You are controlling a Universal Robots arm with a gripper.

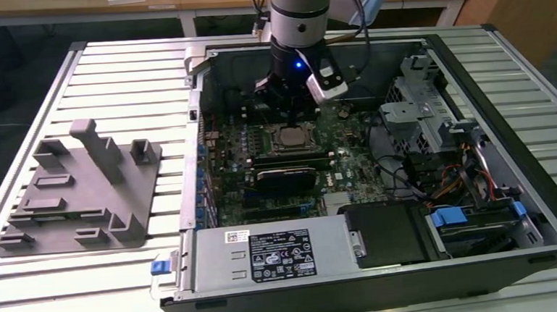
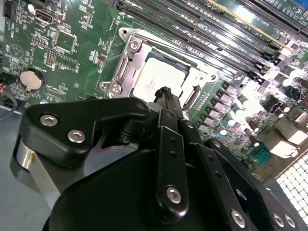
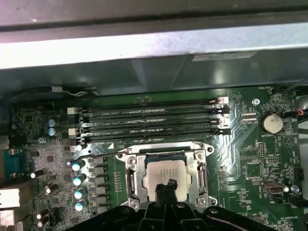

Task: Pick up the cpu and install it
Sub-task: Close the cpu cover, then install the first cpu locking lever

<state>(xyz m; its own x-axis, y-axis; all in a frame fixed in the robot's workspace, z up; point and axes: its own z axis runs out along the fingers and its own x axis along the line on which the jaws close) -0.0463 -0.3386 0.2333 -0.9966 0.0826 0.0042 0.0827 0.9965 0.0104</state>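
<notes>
The cpu (image 1: 293,135), a silver square chip, lies flat in the motherboard's metal socket frame (image 3: 133,177) inside the open computer case (image 1: 543,205). In both wrist views the cpu (image 2: 155,77) (image 3: 162,173) sits within the frame, level with it. My gripper (image 1: 291,117) hangs straight above the chip inside the case. Its black fingers are shut tip to tip with nothing between them, and the tips (image 2: 164,94) (image 3: 166,186) are right over one edge of the chip's top. Whether they touch it I cannot tell.
A grey plastic fixture plate (image 1: 77,190) lies on the slatted table at the exterior view's left. Memory slots (image 3: 149,120) run beside the socket. A black block (image 1: 285,176), the power supply (image 1: 270,254) and a drive cage (image 1: 421,111) with cables crowd the case.
</notes>
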